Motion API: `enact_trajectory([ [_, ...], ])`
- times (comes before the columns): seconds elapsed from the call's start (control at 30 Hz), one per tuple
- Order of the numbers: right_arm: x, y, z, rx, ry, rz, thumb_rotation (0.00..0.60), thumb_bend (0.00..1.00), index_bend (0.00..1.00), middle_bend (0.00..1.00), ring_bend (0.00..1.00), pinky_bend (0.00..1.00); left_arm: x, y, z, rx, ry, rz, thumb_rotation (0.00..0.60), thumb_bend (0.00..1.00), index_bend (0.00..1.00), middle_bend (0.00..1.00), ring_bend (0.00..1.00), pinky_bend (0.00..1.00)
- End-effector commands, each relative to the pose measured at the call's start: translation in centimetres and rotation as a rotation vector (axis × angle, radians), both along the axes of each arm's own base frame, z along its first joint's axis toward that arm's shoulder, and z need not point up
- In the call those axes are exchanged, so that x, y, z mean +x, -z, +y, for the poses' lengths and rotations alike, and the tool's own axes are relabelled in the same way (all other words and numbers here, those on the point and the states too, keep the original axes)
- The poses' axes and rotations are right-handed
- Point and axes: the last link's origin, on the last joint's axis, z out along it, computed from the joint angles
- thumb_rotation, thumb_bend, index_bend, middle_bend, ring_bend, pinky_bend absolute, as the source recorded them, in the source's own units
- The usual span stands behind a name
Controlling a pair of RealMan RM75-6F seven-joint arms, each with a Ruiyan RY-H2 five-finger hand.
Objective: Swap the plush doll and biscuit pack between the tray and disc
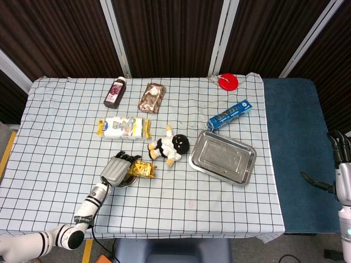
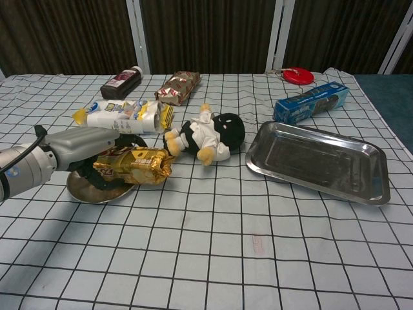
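Observation:
The golden biscuit pack (image 1: 142, 169) (image 2: 137, 164) lies across the small metal disc (image 1: 124, 182) (image 2: 97, 188) at the front left. My left hand (image 1: 117, 169) (image 2: 87, 145) covers the pack's left end, fingers curled over its top and thumb below, gripping it. The black-and-white plush doll (image 1: 170, 146) (image 2: 210, 134) lies on the cloth between the disc and the steel tray (image 1: 222, 158) (image 2: 319, 161), which holds nothing. My right hand (image 1: 341, 164) hangs off the table at the far right, fingers apart and empty.
Behind the disc lies a white snack pack (image 1: 124, 127). Further back are a dark bottle (image 1: 114, 92), a brown foil pack (image 1: 153, 97), a blue box (image 1: 230, 114) and a red lid (image 1: 227, 81). The cloth's right edge runs just beyond the tray.

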Motion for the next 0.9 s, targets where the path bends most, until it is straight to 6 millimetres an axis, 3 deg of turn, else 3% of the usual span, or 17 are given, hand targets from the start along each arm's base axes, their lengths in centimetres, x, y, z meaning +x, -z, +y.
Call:
enact_trajectory([
  [0.03,0.0,0.0,0.0,0.001,0.0,0.001,0.6,0.06,0.0,0.0,0.0,0.0,-0.2,0.2,-0.1,-0.005,-0.004,-0.002,0.6,0.41,0.27,0.41,0.33,0.26],
  [0.37,0.0,0.1,-0.1,0.007,0.002,0.0,0.6,0.06,0.0,0.0,0.0,0.0,-0.2,-0.8,0.0,0.069,0.037,-0.003,0.6,0.41,0.47,0.63,0.54,0.56],
  [0.5,0.0,0.2,-0.1,0.009,0.003,0.0,0.6,0.06,0.0,0.0,0.0,0.0,0.2,-2.1,-0.9,0.093,0.073,0.009,0.6,0.41,0.49,0.66,0.57,0.58],
  [0.67,0.1,0.0,0.0,-0.004,-0.006,-0.013,0.6,0.06,0.0,0.0,0.0,0.0,1.5,-3.4,-3.6,0.094,0.129,-0.02,0.6,0.41,0.5,0.68,0.59,0.6],
  [0.9,0.2,-0.5,0.4,-0.024,-0.026,-0.038,0.6,0.06,0.0,0.0,0.0,0.0,4.3,-2.1,-7.3,0.006,0.155,-0.117,0.6,0.41,0.5,0.68,0.59,0.6],
])
